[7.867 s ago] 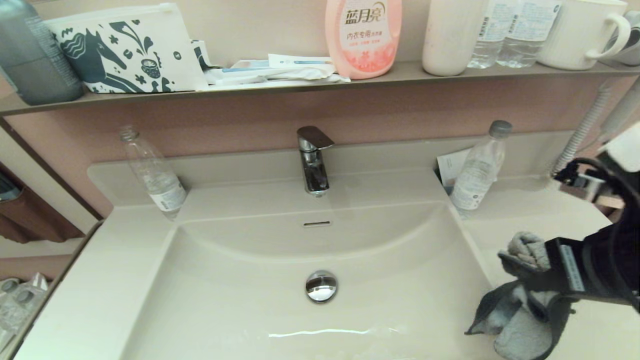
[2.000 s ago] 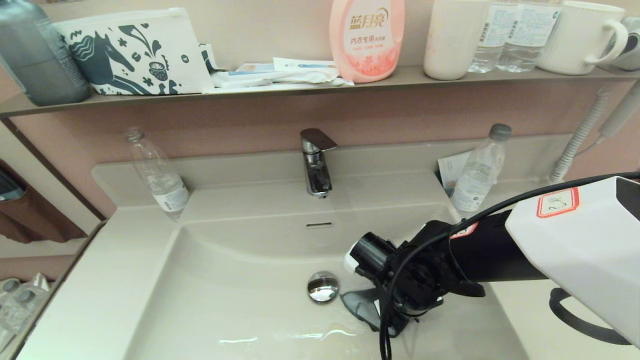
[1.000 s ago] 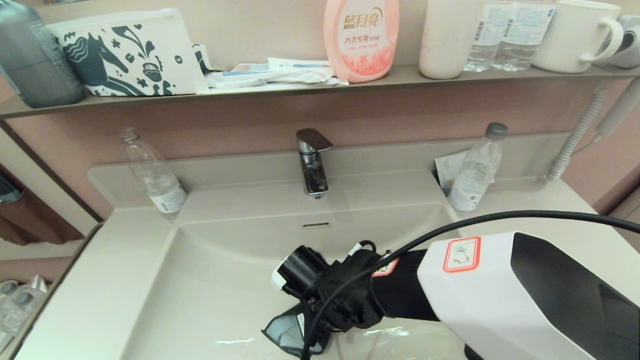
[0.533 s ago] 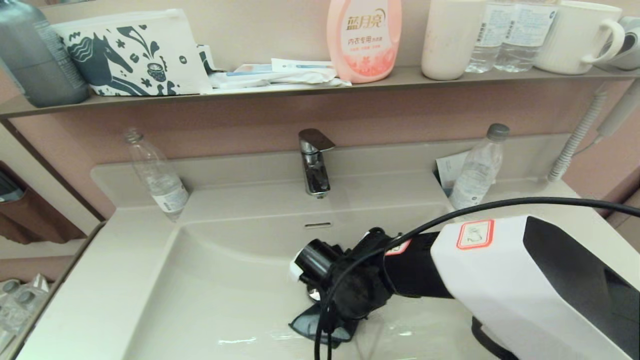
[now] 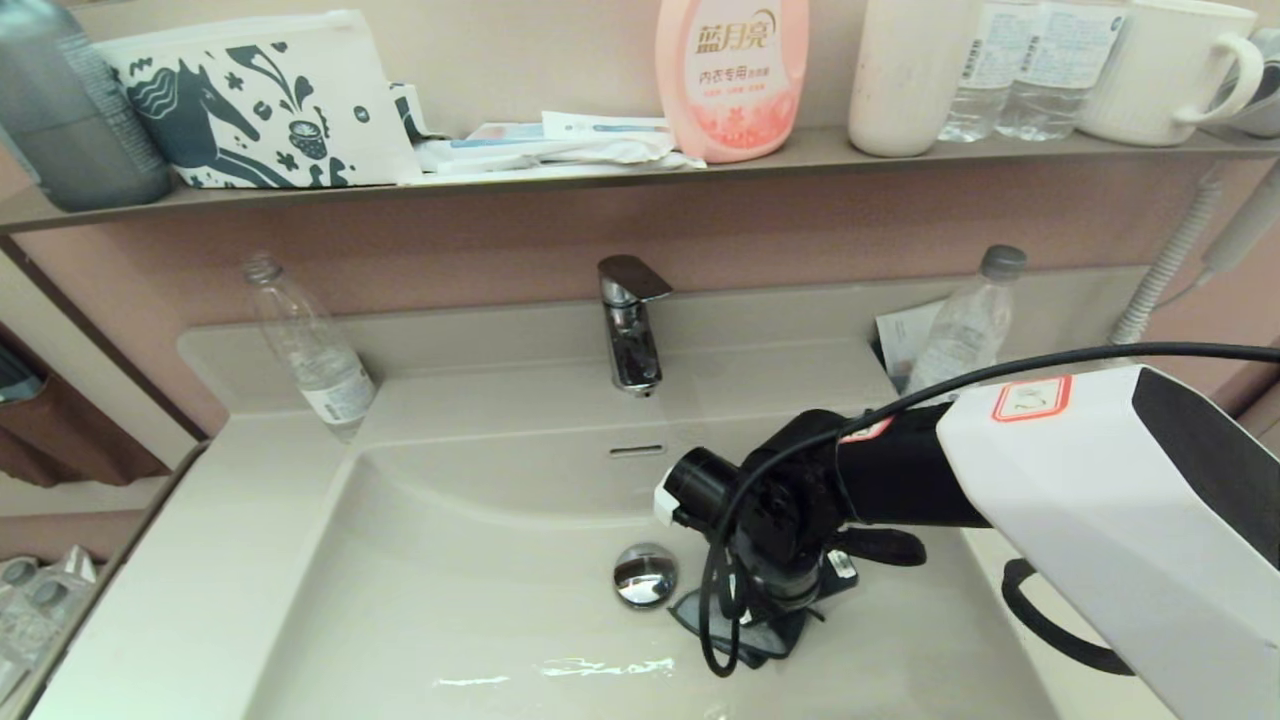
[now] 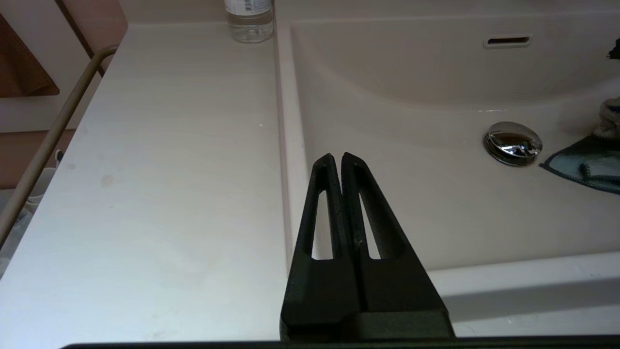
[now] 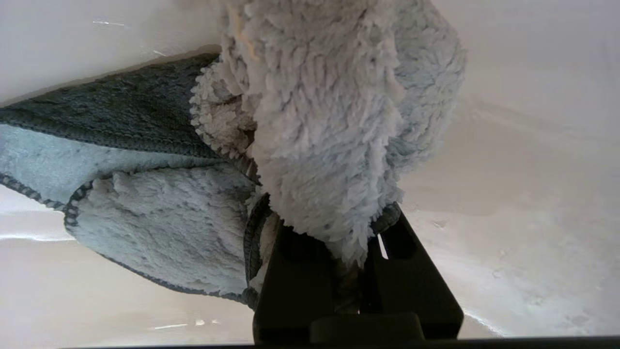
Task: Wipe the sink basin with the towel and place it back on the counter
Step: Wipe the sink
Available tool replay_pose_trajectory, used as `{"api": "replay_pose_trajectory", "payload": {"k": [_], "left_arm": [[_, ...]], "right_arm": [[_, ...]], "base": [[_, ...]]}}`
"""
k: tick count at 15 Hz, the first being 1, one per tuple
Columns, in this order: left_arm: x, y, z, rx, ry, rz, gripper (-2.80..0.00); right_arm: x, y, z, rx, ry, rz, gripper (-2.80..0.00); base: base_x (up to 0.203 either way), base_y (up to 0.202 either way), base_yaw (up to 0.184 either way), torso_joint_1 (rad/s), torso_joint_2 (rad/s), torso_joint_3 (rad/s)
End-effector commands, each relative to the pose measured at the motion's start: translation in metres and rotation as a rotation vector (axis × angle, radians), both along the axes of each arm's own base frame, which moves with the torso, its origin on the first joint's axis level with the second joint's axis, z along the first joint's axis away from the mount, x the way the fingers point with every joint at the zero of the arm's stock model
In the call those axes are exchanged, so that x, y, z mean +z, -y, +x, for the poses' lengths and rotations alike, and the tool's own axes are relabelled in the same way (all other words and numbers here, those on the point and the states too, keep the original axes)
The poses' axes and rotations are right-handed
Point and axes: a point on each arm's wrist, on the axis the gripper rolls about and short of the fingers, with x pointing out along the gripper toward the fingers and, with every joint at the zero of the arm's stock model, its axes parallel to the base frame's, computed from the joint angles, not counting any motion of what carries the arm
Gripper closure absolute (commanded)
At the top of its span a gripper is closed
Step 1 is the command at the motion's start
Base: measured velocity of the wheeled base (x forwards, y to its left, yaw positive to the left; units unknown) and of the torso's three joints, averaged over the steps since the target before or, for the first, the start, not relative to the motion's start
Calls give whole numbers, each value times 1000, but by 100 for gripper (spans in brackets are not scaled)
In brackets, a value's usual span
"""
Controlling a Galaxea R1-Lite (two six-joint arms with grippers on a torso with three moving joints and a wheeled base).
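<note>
Swept back toward the right since half a second ago, the right end effector (image 7: 358, 271) sits just right of the chrome drain plug (image 5: 643, 574), clamped on the towel (image 5: 745, 625) pressed flat on the sink basin (image 5: 450, 600) floor – wiping is mid-stroke. Next likely calls for more passes, then lifting the cloth out to the counter (image 5: 200, 560). One towel, one faucet (image 5: 628, 320), two plastic bottles (image 5: 310, 345) on the counter – the left end effector (image 6: 337, 162) idles above the counter's left side, fingers together

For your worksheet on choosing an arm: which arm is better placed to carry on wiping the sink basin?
Right. The right gripper already clamps the towel down in the sink basin; the left gripper is shut, empty, at the counter edge.
</note>
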Motion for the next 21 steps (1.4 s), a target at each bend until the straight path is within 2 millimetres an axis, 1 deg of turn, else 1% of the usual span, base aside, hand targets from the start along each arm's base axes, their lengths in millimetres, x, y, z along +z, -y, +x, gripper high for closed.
{"api": "replay_pose_trajectory", "payload": {"k": [1, 2, 3, 5, 7, 8, 10, 11, 15, 17, 19, 21], "left_arm": [[0, 0, 0, 1, -1, -1, 0], [0, 0, 0, 1, -1, -1, 0], [0, 0, 0, 1, -1, -1, 0], [0, 0, 0, 1, -1, -1, 0], [0, 0, 0, 1, -1, -1, 0], [0, 0, 0, 1, -1, -1, 0], [0, 0, 0, 2, -1, -1, 0], [0, 0, 0, 1, -1, -1, 0], [0, 0, 0, 1, -1, -1, 0], [0, 0, 0, 1, -1, -1, 0], [0, 0, 0, 1, -1, -1, 0], [0, 0, 0, 1, -1, -1, 0]], "right_arm": [[3, -2, -3, 4, 4, 4, 0], [-1, -6, -5, 14, 1, 3, 0], [-4, -16, -9, 27, 5, 12, 0], [1, -42, -21, 70, 12, 83, 0], [9, -63, -28, 113, 2, 171, 0], [9, -74, -31, 131, -5, 207, 0], [2, -93, -43, 170, -40, 232, 0], [-1, -99, -45, 184, -32, 254, 0], [-2, -128, -32, 220, 134, 492, 0], [-9, -136, -26, 231, 183, 549, 0], [-22, -146, -19, 252, 244, 597, 0], [-26, -150, -11, 290, 329, 593, 0]], "base": [[0, 0, 0, 0, 0, 0], [0, 0, 0, 0, 0, 0], [0, 0, 0, 0, 0, 0], [0, 0, 0, 0, 0, 0], [0, 0, 0, 0, 0, 0], [0, 0, 0, 0, 0, 0], [0, 0, 0, 0, 0, 0], [0, 0, 0, 0, 0, 0], [0, 0, 0, 0, 0, 0], [0, 0, 0, 0, 0, 0], [0, 0, 0, 0, 0, 0], [0, 0, 0, 0, 0, 0]]}}
